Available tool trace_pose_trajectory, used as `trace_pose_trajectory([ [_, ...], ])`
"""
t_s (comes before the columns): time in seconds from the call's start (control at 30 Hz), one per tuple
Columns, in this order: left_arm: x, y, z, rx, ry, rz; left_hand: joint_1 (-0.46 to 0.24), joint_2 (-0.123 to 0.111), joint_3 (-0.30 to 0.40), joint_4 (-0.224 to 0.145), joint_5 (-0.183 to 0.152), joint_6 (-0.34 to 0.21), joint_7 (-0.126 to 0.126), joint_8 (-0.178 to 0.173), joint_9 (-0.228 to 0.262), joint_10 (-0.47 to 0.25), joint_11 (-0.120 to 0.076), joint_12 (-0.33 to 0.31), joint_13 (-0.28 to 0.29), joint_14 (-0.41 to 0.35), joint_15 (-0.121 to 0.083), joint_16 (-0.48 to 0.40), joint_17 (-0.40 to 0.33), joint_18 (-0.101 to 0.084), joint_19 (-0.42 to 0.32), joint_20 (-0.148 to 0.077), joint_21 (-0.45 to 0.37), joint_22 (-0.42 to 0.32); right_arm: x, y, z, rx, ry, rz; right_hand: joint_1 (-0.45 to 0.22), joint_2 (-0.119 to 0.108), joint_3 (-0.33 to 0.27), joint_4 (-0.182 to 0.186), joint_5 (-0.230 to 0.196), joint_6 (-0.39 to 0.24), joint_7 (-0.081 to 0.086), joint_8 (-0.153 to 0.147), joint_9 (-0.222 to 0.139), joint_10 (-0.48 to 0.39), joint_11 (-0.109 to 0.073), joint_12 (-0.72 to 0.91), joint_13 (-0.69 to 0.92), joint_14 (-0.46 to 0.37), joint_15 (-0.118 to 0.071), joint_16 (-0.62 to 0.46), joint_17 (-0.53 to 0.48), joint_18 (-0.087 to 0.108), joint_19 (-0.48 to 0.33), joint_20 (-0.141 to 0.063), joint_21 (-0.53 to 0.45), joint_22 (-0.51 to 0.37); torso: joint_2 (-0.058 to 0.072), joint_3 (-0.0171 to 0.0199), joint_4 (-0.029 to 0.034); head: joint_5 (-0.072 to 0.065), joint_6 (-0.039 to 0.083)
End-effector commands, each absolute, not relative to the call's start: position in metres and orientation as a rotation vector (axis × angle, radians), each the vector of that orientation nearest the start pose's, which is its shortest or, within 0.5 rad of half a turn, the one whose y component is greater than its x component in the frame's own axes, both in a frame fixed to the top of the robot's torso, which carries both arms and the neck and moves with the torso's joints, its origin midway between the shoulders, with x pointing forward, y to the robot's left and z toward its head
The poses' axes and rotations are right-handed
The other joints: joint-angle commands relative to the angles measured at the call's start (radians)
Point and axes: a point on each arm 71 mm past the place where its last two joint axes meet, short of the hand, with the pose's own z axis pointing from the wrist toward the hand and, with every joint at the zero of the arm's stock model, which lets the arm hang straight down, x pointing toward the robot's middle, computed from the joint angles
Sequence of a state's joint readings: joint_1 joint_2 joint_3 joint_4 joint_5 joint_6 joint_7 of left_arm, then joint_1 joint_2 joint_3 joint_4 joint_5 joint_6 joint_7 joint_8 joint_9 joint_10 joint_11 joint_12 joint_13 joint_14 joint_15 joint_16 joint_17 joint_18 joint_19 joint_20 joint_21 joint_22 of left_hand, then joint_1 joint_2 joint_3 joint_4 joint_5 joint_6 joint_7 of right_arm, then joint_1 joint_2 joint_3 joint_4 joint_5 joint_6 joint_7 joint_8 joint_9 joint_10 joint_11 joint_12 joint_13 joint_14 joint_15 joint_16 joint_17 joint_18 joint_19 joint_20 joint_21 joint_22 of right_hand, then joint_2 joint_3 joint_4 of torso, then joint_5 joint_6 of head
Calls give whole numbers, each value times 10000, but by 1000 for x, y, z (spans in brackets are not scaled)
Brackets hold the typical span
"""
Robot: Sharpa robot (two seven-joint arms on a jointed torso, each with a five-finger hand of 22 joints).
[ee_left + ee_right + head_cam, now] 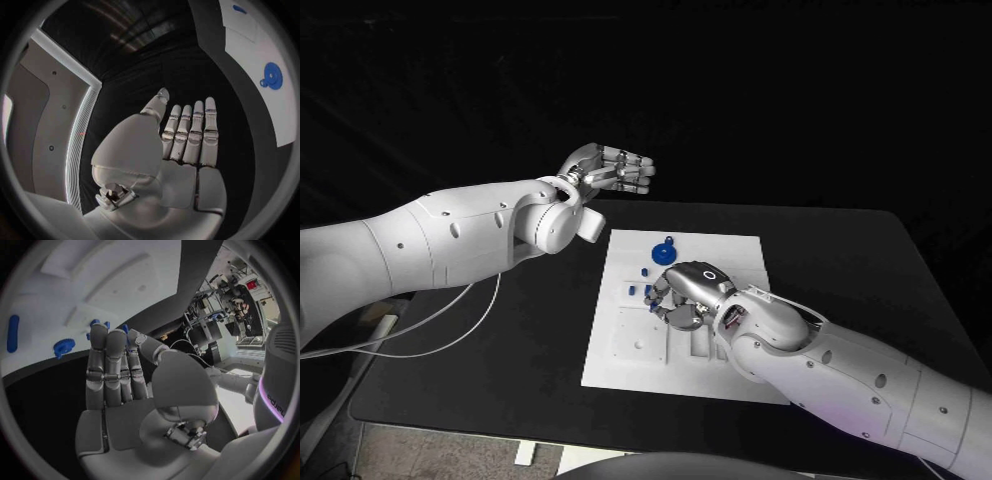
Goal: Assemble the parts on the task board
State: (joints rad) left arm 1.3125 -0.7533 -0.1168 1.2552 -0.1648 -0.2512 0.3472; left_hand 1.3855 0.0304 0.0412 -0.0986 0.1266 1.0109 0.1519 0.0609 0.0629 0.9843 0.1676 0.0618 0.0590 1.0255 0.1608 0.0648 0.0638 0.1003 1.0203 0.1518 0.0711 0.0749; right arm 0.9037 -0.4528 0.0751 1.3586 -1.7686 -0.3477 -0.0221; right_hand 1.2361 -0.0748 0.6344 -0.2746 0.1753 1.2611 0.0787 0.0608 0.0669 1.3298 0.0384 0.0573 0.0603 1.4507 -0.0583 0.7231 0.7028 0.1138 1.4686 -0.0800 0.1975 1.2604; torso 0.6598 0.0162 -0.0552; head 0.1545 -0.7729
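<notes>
The white task board [625, 350] lies mid-table, also seen in the left wrist view [256, 45] and the right wrist view [125, 270]. A round blue part [665, 251] [272, 76] rests near its far edge. My right hand [682, 292] [115, 370] hovers low over the board's middle, with its fingertips among small blue parts [635, 290] [94, 323]. Thumb and finger seem to pinch one. A blue gear [64, 346] and a long blue piece [13, 332] lie apart from it. My left hand [610, 170] [187, 135] is raised beyond the table's far left, fingers straight, holding nothing.
The board has several empty recesses [678, 345] on its near half. A white cable [430, 330] hangs off the table's left side under my left arm. Bare black table [848, 260] lies to the right of the board.
</notes>
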Motion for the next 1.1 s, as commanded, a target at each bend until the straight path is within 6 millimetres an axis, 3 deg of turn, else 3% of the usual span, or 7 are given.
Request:
trace_pose_trajectory([
  [0.03,545,238,-159,-8788,14480,-13778,-26,92,-28,15,-35,87,-6,23,14,38,18,37,-8,-17,30,-43,-14,29,33,-7,22,-16,433,-35,-281,-4573,16362,8754,-50,97,-15,-19,44,77,1,30,9,162,-97,28,16,14,-49,16,8,120,297,-44,-26,18,-4,-8,-11,33,-54],
  [0.43,544,234,-159,-8759,14530,-13865,-12,106,-24,15,-23,90,-7,18,12,40,17,31,-9,-15,26,-44,-14,23,37,-14,22,-16,431,-35,-292,-5066,16685,8172,-54,99,-6,-35,20,87,0,29,6,160,-96,27,13,12,-49,18,6,114,294,-45,-24,30,3,7,-19,54,-127],
  [0.63,544,233,-159,-8746,14572,-13916,-21,119,-21,25,-27,91,-6,24,15,45,16,37,-8,-14,24,-44,-14,24,37,-12,22,-16,430,-34,-296,-5150,16714,7961,-50,89,22,-42,-17,104,-5,29,6,168,-99,26,13,17,-50,32,8,104,300,-47,-13,50,1,6,-29,-65,-90],
  [0.8,544,232,-159,-8741,14584,-13934,-22,120,-21,25,-27,90,-6,24,14,45,16,37,-8,-14,24,-44,-14,24,37,-12,22,-16,430,-34,-298,-5144,16768,7886,-53,87,52,-39,-60,102,-3,27,5,175,-100,27,13,18,-53,44,10,105,303,-53,-8,58,4,16,-8,-153,-138],
  [1.1,544,230,-159,-8716,14618,-13995,-38,125,-26,30,-22,78,-5,19,12,49,16,34,-9,-6,23,-44,-14,25,38,-14,22,-16,429,-32,-301,-5131,16773,7851,-50,81,65,-42,-53,109,-7,28,6,181,-102,27,13,19,-55,51,9,109,309,-54,-2,63,7,6,-1,-137,-159],
])
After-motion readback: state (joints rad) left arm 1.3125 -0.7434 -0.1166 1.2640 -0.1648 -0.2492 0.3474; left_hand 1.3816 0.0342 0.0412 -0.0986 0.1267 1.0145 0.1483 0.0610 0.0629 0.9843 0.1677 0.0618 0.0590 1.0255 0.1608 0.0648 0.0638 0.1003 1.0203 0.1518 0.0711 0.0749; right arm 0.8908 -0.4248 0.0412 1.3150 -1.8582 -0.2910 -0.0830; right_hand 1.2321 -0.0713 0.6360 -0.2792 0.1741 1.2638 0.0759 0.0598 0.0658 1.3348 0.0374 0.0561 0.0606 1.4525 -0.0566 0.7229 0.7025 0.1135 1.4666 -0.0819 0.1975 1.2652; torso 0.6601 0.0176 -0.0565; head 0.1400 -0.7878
